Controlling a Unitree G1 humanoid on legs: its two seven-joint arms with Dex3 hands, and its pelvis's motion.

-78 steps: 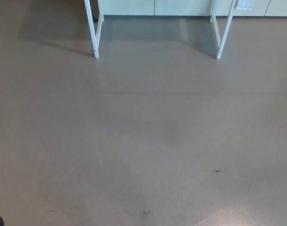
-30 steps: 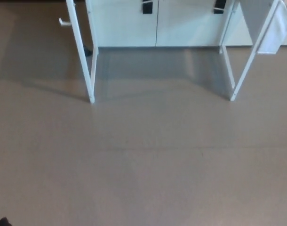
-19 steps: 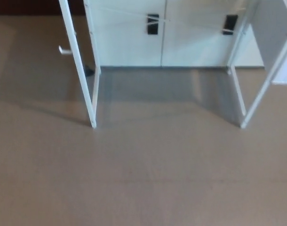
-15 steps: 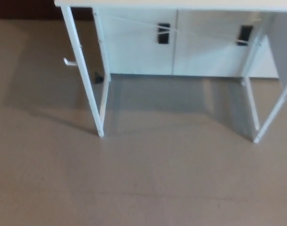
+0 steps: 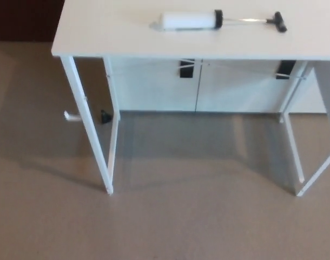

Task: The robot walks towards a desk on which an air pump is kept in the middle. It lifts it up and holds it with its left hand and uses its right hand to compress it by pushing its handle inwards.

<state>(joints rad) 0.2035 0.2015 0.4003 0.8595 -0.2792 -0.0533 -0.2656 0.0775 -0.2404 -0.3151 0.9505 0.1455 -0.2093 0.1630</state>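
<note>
The air pump (image 5: 189, 20) lies on its side on the white surface (image 5: 100, 32), its black handle (image 5: 279, 22) drawn out to the picture's right. Neither hand is visible, so their state cannot be told.

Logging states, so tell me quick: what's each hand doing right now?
Left hand: not in view.
Right hand: not in view.
The pump lies untouched on the desk.

No arm in the head view, neither left hand nor right hand visible — body wholly out of frame
</note>
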